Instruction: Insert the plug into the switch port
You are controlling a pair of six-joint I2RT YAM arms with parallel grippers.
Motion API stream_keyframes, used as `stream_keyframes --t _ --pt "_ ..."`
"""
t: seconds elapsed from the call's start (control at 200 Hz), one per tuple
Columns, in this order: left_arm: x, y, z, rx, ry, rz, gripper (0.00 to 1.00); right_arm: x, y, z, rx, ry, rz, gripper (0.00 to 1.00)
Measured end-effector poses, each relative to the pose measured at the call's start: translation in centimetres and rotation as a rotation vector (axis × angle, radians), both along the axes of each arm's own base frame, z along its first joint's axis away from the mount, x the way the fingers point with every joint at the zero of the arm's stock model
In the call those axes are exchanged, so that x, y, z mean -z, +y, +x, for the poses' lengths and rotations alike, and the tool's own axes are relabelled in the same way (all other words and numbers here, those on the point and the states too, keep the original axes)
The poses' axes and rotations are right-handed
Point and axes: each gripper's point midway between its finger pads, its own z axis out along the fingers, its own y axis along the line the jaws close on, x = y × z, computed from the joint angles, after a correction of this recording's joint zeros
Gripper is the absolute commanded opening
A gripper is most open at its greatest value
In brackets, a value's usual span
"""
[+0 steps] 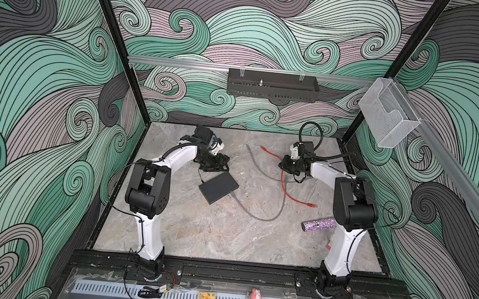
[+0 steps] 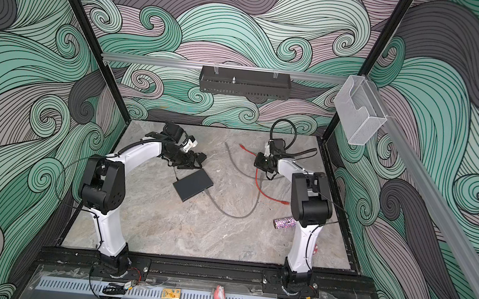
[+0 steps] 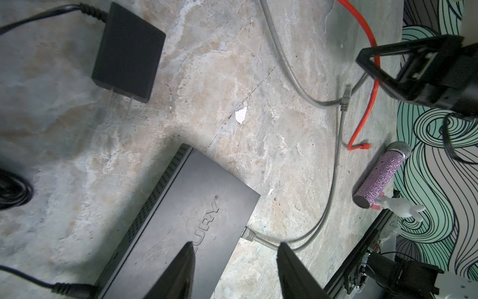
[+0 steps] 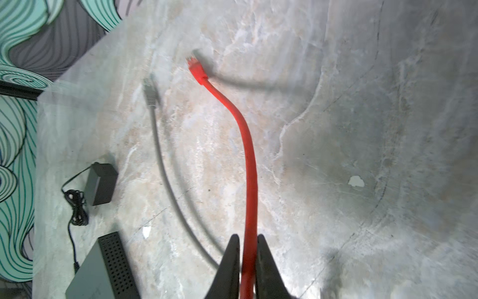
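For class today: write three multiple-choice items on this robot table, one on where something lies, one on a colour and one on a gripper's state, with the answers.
1. Where does the glittery tube lie?
A on top of the switch
B on the table beside the right arm
C under the switch

2. What colour is the plugged-in cable at the switch?
A red
B blue
C grey

3. The right gripper is:
A shut on the red cable
B open above the switch
C holding the glittery tube

Answers:
1 B, both top views show the tube on the table next to that arm.
2 C, the left wrist view shows a grey plug in the switch's side.
3 A, the right wrist view shows it pinching the red cable.
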Motion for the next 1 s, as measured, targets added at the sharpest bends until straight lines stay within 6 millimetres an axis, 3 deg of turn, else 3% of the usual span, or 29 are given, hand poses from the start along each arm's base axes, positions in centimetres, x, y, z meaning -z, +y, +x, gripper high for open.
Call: stream_keyframes --t 0.19,0.335,0.45,0.645,0.996 --pt "-0.2 0.0 0.0 0.0 -0.004 -0.001 0.54 -5.6 1.0 -1.4 -0.069 -0.116 -0.02 0.12" --pt "-0.6 0.0 0.0 0.0 -0.014 -0.003 0.54 -7.0 1.8 -3.5 -0.121 -0.144 -0.056 0.12" --pt "-0.6 0.0 0.0 0.0 -0.014 -0.003 0.54 -5.9 1.9 -5.5 -0.147 -0.109 -0.091 0.23" --pt "-0.8 0.0 -0.1 0.0 -0.019 -0.005 0.54 -3.2 1.2 -5.6 -0.149 -0.046 -0.138 0.38" --pt "-1.4 0.2 -0.5 0.0 -0.03 -0.007 0.54 2.2 0.6 -1.8 -0.118 0.06 -0.233 0.35"
